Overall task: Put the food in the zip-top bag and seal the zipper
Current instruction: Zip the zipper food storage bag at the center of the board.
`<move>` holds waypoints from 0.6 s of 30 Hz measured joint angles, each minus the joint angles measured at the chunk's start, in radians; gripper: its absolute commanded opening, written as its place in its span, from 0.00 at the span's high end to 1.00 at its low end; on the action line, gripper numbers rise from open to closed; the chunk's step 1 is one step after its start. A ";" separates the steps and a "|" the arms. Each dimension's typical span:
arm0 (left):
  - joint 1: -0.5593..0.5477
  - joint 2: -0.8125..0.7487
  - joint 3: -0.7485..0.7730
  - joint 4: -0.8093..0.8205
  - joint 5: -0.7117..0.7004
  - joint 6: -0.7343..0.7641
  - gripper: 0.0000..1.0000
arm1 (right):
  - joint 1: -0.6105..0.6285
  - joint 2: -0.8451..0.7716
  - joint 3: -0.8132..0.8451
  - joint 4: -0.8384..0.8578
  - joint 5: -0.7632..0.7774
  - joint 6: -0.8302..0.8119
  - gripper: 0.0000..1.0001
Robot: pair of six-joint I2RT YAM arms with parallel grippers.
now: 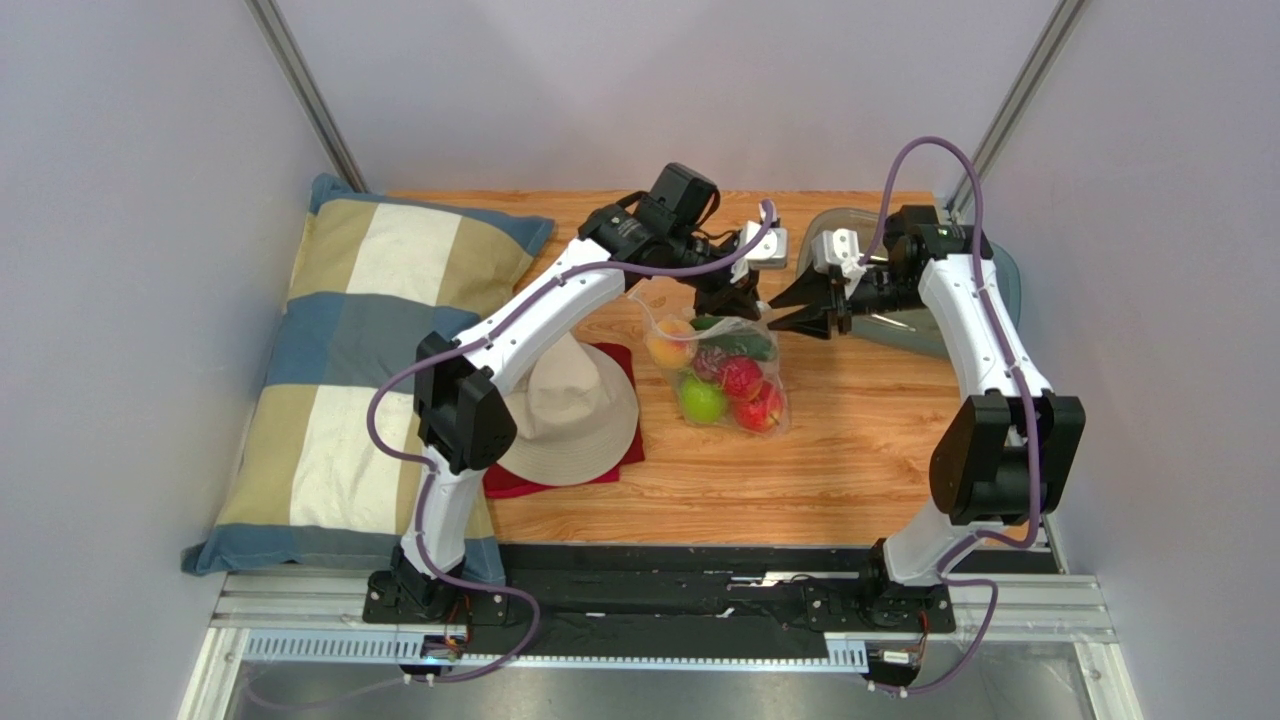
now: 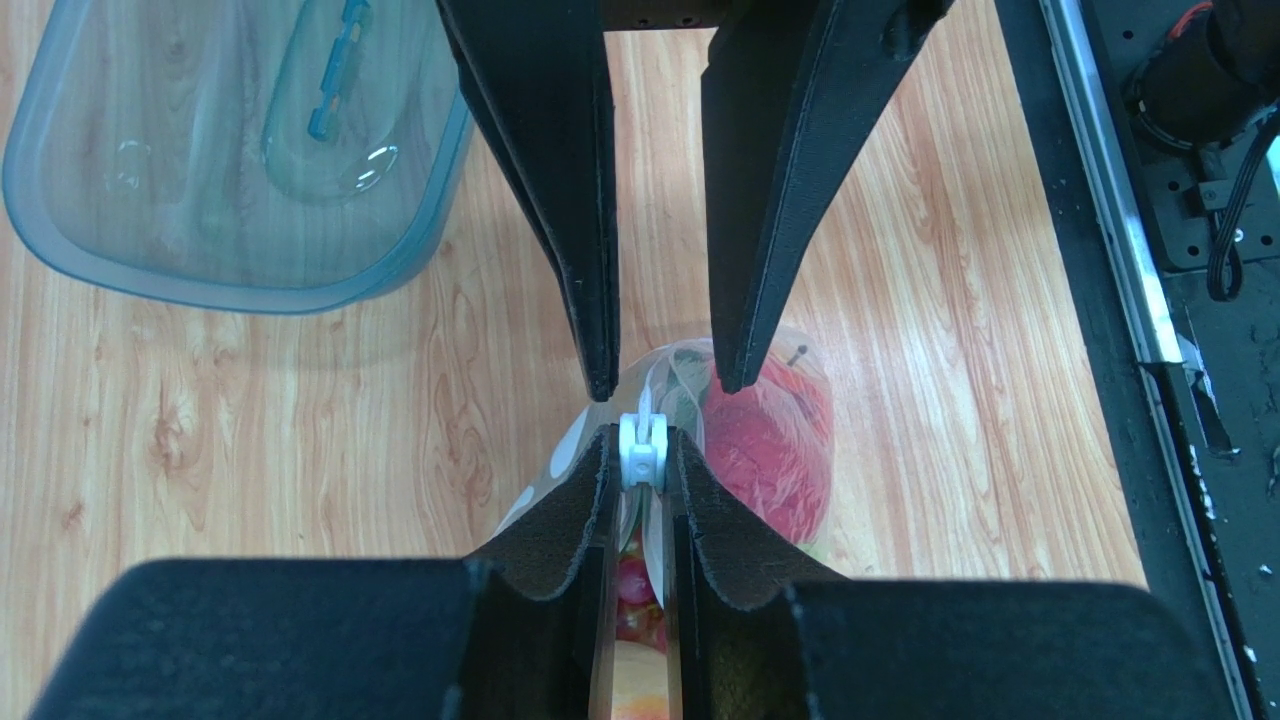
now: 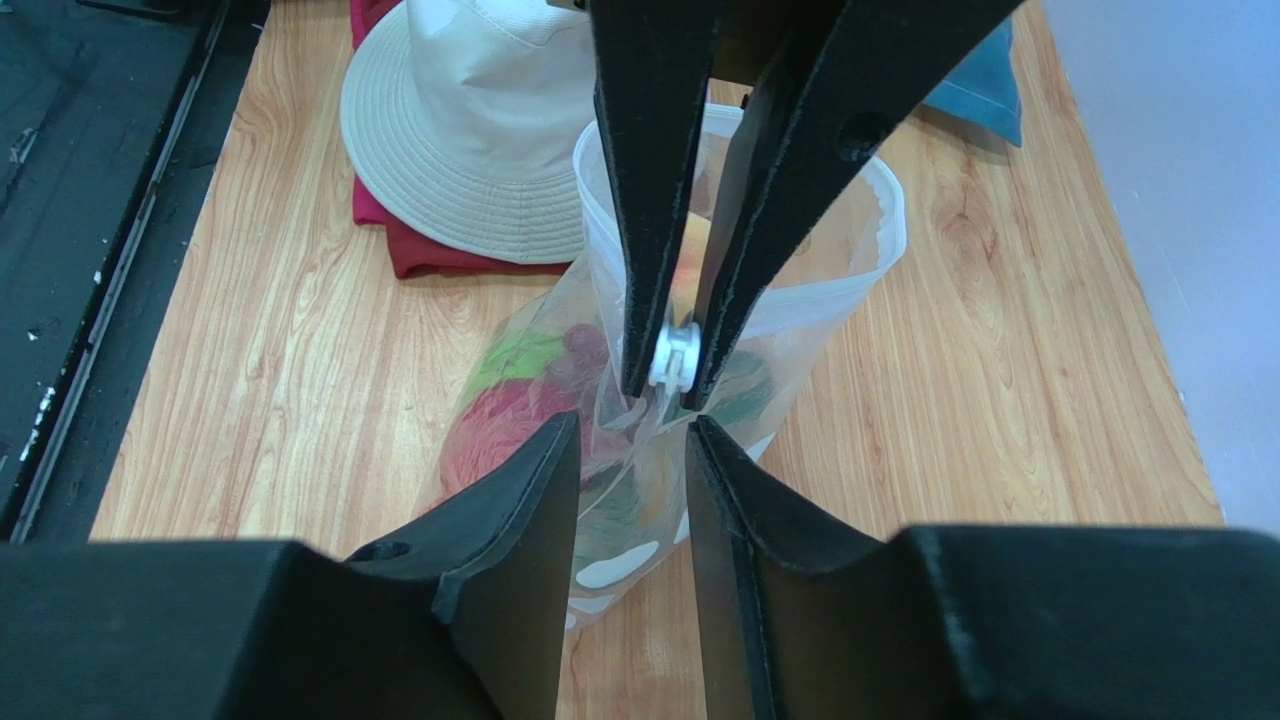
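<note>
The zip-top bag stands a little above the centre of the overhead picture, on the wooden worktop, and the food is inside it. Through the clear plastic I see a green ball, red balls, one orange ball at the upper left, and a dark green long piece across the top.

The left pincer is closed tight on the small white slider of the zipper, at the upper edge of the bag. The right pincer stands just beside it with its two fingers apart. The bag's edge lies between them (I cannot tell if they touch the plastic). In the right wrist view, the mouth of the bag beyond the slider seems to be open in a loop.

In the upper left of the left wrist view there is a grey translucent tray. It holds only a clear thing with a small blue part, which I cannot identify.

To the left of the bag, a beige hat lies on a red cloth. A checked pillow fills the left side.
</note>
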 measured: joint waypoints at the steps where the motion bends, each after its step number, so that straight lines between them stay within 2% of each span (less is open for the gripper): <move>1: -0.001 0.000 0.000 0.000 0.000 0.000 1.00 | 0.002 0.005 0.004 -0.001 0.001 0.009 0.68; 3: -0.003 0.000 0.000 0.000 -0.001 0.001 1.00 | 0.002 0.011 0.010 -0.001 0.001 0.025 0.75; 4: -0.004 0.000 0.000 0.000 -0.001 0.001 1.00 | 0.002 0.013 0.012 0.000 0.002 0.034 0.90; 5: -0.006 0.000 0.000 0.000 -0.002 0.002 1.00 | 0.002 0.015 0.014 0.000 0.002 0.043 1.00; 18: 0.000 -0.010 -0.035 0.001 -0.025 0.025 0.95 | -0.004 0.005 -0.008 0.003 0.007 0.116 1.00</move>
